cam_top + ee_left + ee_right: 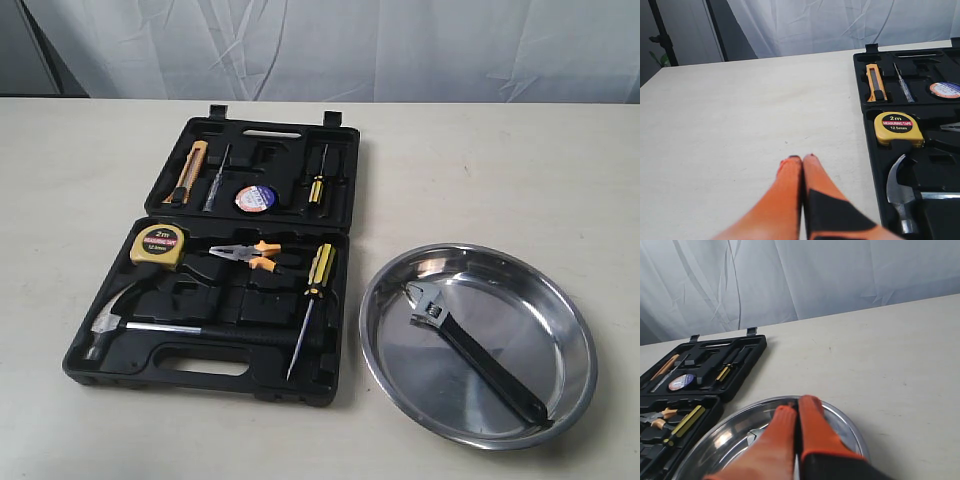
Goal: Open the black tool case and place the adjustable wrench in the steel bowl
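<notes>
The black tool case point(350, 275) lies open and flat on the table; the left wrist view shows its left side point(871, 145) and the right wrist view its lid point(752, 357). The adjustable wrench point(470, 352) lies inside the steel bowl point(575, 345), silver head toward the case; only a bit of its head point(751, 436) shows in the right wrist view. Neither arm appears in the exterior view. My left gripper point(801, 158) is shut and empty above bare table beside the case. My right gripper point(797, 405) is shut and empty over the steel bowl point(852, 432).
In the case lie a yellow tape measure point(158, 246), a claw hammer point(105, 322), orange-handled pliers point(250, 256), two screwdrivers point(315, 282), a utility knife point(190, 172) and a tape roll point(254, 199). A pale curtain point(330, 45) hangs behind the table.
</notes>
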